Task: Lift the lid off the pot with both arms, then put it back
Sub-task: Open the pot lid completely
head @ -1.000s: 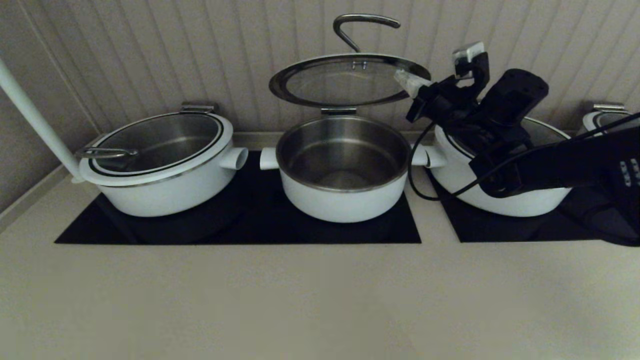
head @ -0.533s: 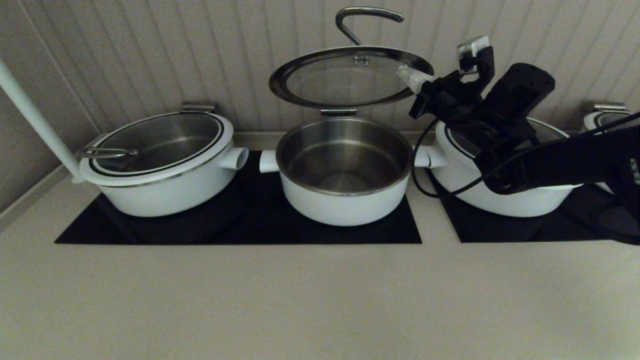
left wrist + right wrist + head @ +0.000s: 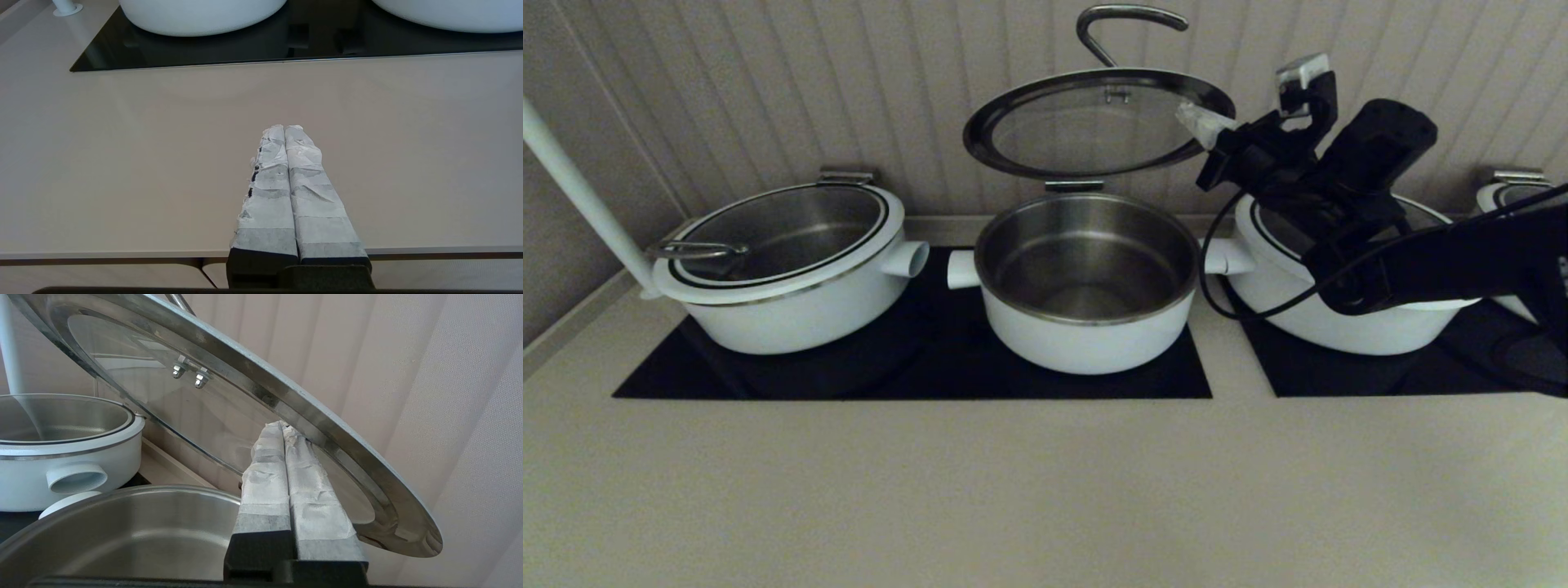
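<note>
The lid (image 3: 1098, 122) hung tilted in the air above the open pot (image 3: 1086, 282), its underside facing forward and its curved steel handle (image 3: 1123, 24) rising from the far face. The right tool (image 3: 1194, 124) reached in from the right, its taped fingers (image 3: 286, 465) pressed together with their tips against the lid's steel rim at its right edge; the right wrist view showed no gap between them and nothing clamped inside. Below and ahead of that tool sat the pot on the black cooktop (image 3: 915, 359), steel lining bare. Behind the tool's arm stood another white pot (image 3: 1339, 318), and a wider lidded pot (image 3: 784, 269) stood to the left of the open one. The left tool (image 3: 284, 134), fingers closed together on nothing, hovered low over the bare desk (image 3: 122, 155), with the cooktop edge ahead of it.
</note>
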Robot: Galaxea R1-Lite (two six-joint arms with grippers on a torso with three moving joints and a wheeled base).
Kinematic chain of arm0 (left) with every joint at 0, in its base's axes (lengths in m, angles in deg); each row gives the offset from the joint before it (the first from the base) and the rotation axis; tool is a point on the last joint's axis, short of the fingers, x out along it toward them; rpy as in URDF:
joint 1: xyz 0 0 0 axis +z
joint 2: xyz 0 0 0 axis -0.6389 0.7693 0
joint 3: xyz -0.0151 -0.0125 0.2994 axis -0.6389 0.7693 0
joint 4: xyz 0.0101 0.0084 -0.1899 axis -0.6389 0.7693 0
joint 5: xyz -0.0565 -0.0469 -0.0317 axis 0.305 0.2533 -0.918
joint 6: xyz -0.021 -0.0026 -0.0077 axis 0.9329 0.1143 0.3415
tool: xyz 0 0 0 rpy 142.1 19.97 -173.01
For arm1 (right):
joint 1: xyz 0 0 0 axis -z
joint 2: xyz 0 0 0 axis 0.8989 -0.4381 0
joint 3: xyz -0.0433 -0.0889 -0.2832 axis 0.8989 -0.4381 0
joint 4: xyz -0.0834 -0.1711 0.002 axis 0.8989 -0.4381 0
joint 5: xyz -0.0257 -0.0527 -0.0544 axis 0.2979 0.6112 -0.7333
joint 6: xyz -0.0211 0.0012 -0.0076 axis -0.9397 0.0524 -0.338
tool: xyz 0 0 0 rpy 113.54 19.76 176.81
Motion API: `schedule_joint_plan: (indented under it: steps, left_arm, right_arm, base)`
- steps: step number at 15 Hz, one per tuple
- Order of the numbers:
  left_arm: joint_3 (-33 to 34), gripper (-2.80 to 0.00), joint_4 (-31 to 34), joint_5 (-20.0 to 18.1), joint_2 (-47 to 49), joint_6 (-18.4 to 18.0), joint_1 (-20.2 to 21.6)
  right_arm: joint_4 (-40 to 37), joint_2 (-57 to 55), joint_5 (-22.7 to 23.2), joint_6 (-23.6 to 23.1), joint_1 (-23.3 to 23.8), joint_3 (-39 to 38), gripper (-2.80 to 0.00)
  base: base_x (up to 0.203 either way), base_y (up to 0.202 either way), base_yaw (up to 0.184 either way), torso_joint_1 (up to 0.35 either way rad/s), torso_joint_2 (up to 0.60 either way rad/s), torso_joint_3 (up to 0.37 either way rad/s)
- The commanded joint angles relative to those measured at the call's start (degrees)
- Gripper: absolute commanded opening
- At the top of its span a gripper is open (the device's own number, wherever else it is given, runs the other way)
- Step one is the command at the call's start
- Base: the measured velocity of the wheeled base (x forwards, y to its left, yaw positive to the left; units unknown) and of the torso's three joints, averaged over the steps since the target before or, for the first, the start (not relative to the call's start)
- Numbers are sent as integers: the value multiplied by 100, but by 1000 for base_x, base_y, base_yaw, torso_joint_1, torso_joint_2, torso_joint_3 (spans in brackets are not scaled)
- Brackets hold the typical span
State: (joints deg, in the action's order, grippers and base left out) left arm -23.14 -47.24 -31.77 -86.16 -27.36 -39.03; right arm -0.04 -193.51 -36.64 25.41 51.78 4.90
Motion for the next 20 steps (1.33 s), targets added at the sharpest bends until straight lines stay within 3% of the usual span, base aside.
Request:
schedule_joint_plan:
  steps: [1, 20]
  left_arm:
    - [0, -280, 0, 0, -10, 0, 2]
    - [0, -280, 0, 0, -10, 0, 2]
  right_arm:
    - [54, 15, 1, -5, 9, -1, -280]
    - [-751, 507, 37, -172, 160, -731, -280]
  base:
    - [0, 0, 0, 0, 0, 0]
    - [0, 0, 0, 0, 0, 0]
